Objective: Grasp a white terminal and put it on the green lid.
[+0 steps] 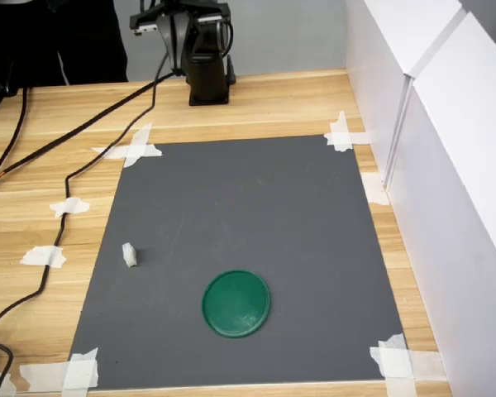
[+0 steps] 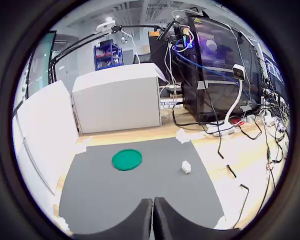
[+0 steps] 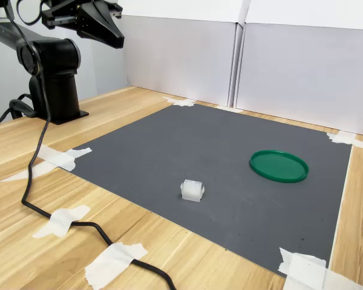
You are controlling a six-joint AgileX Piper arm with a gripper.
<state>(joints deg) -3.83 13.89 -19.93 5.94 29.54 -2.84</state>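
The white terminal [image 1: 130, 255] [image 2: 186, 167] [image 3: 192, 190] lies by itself on the dark grey mat, a small white block. The green lid [image 1: 236, 303] [image 2: 127, 159] [image 3: 279, 165] rests flat on the same mat, about a lid's width from the terminal, with nothing on it. My gripper [image 2: 153, 201] [image 3: 117, 40] hangs in front of the arm's black base [image 1: 208, 78], well back from the mat and far from both objects. In the wrist view its two dark fingers press together with nothing between them.
The grey mat [image 1: 248, 207] is taped at its corners to a wooden table. White panel walls [image 1: 446, 165] run along the first exterior view's right. A black cable [image 1: 66, 178] trails over the wood beside the mat, with several tape strips [image 1: 43, 256] near it.
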